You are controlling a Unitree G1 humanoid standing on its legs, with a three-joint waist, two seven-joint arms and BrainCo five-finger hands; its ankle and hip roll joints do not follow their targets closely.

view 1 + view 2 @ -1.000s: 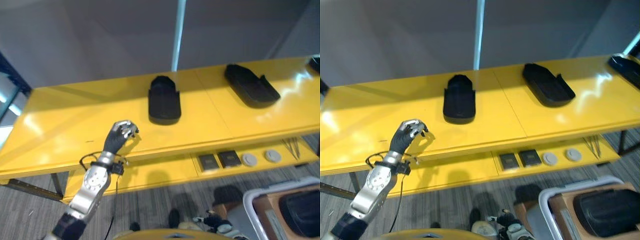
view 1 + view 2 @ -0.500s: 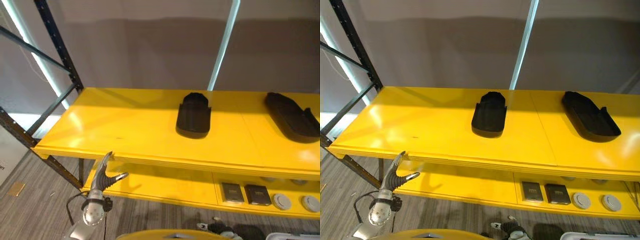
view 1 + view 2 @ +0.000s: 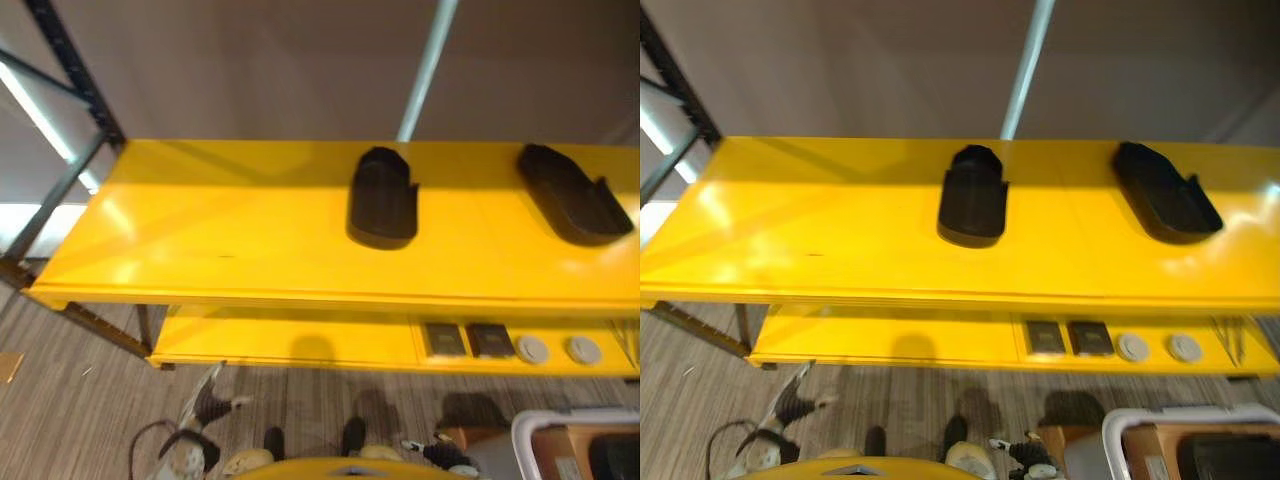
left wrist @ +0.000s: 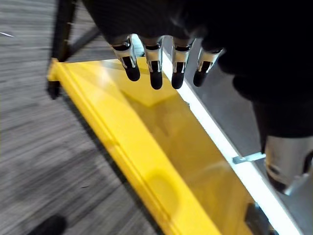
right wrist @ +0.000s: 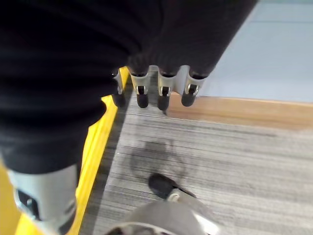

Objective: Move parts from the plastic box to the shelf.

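Black part [image 3: 382, 198] far above left hand [image 3: 212, 400]

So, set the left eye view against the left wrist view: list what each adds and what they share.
Left eye view adds: two black parts lying apart on the top board, dark square pieces and grey discs on the lower board, and the plastic box rim at lower right.
Left wrist view adds: the left hand close up, fingers straight, holding nothing, and a dark rack leg.
Shared: the yellow shelf, the grey floor, that hand.
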